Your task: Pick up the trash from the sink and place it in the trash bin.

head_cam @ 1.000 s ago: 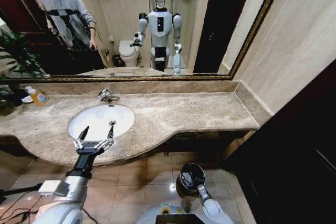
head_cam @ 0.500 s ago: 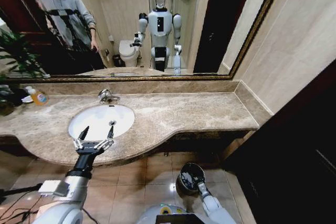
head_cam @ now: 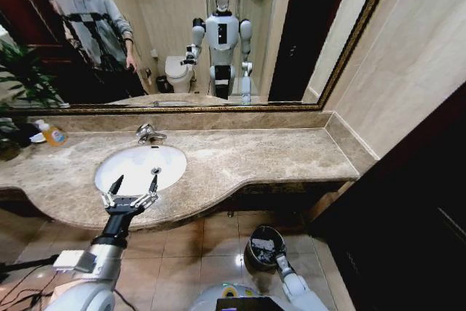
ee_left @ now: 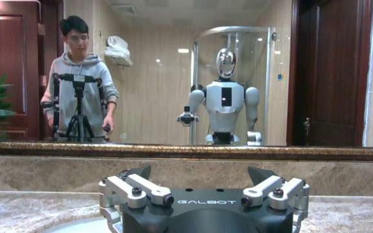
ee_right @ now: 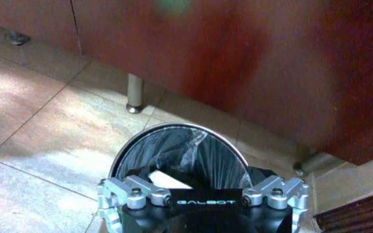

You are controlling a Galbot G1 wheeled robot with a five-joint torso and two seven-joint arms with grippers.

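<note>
Trash bin [head_cam: 265, 244] on the tiled floor [head_cam: 211, 249], low beside the vanity, just in front of the cabinet base. Black liner inside, shiny rim; white flat piece of trash [ee_right: 169, 180] lying in the liner, seen from the right wrist.
Right tool [ee_right: 203, 187] directly over the bin mouth, pointing down into it; its fingers are opening wide. In the head view, right arm reaching down to the bin.
Sink [head_cam: 140, 167] set in the beige marble surface [head_cam: 262, 154], bowl white and bare as far as visible. Chrome faucet [head_cam: 148, 133] at the back rim.
Left tool [head_cam: 129, 194] hovering over the near rim of the sink, fingers spread wide, nothing between them.
Yellow-orange bottle [head_cam: 51, 133] with white cap far off on the surface's left end, by the mirror [head_cam: 218, 34].
</note>
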